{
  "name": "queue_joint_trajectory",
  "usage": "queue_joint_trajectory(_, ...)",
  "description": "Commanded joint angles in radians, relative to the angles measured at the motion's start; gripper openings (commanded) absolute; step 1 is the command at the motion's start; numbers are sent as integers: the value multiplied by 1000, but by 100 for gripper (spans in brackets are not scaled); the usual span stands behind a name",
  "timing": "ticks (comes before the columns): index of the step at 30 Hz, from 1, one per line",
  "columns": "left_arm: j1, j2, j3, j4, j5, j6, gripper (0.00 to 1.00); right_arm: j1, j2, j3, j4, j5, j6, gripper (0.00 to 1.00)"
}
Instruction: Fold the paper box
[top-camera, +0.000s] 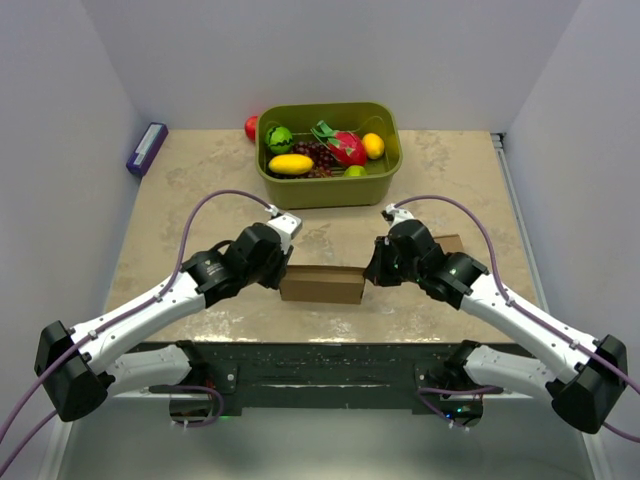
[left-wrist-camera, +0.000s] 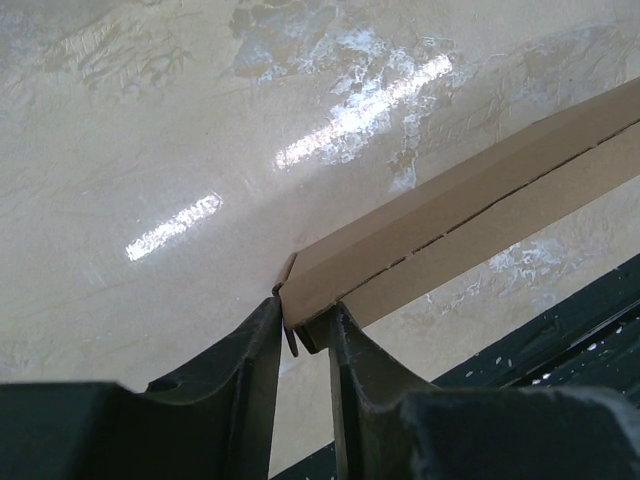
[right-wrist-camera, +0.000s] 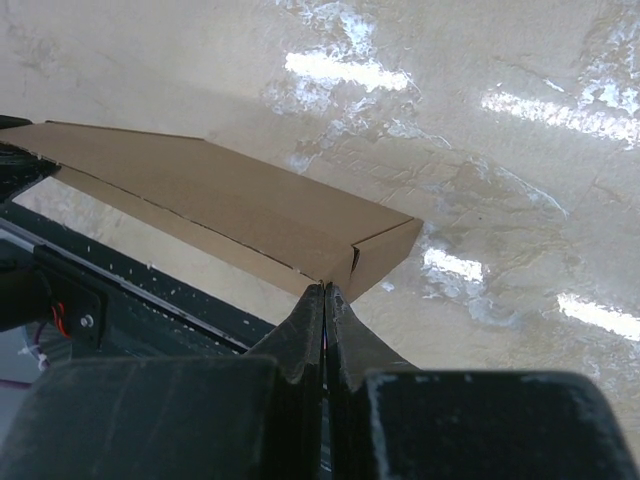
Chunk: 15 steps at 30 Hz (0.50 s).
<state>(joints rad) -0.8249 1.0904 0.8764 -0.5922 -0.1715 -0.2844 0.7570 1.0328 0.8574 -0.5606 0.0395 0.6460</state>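
While the paper box (top-camera: 322, 284) lies central, the right arm (top-camera: 500, 305) half-hides probable cardboard (top-camera: 450, 243).

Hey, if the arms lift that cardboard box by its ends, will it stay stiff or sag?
The paper box will probably hold stiff: it is folded into a long flat-sided tube. Likely light, being thin cardboard. Its top seam shows a gap, so it may spring open.

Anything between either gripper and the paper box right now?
Nothing visible. The left gripper is clamped on the left end corner of the paper box. The right gripper, shut, has its tips against the near corner of the right end.
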Motion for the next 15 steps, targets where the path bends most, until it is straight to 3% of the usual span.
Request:
queue_joint_trajectory(1, -5, 17, -16, 25, 49, 5, 28, 7, 13, 2, 37, -38, 49, 0)
queue_joint_trajectory(15, -8, 26, -14, 20, 40, 1, 25, -2, -7, -32, 102, -56, 115, 0)
